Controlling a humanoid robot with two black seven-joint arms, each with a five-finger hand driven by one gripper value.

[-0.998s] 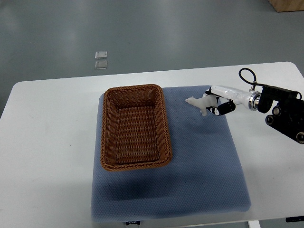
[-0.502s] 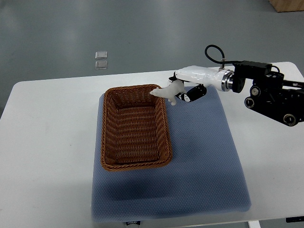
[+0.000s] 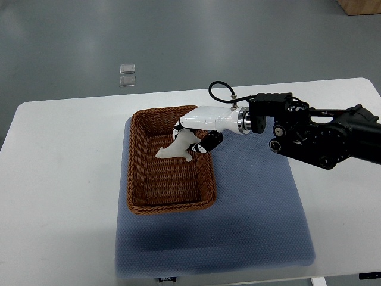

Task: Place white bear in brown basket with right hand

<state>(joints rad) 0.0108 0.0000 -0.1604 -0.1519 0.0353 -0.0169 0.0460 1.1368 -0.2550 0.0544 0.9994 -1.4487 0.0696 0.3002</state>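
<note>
Top view shows the white bear (image 3: 177, 148) held over the inside of the brown basket (image 3: 143, 199), toward its far right part, tilted with its head angled down to the left. It is gripped by the right robot hand (image 3: 193, 138), whose fingers are curled round the bear's rear half. Whether the bear is already touching the woven bottom cannot be judged from this steep angle.

Several slips are possible. If the hand is opened while the bear hangs high, the toy may bounce or tip, though the basket walls would likely contain it. If the hand is lowered further, the right wall of the basket could be caught by the fingers or wrist, and the basket could be pushed across the blue mat (image 3: 256, 226).

The finger contact on the bear's far side is hidden by the white palm. The left hand is not seen anywhere on the table (image 3: 53, 179).
</note>
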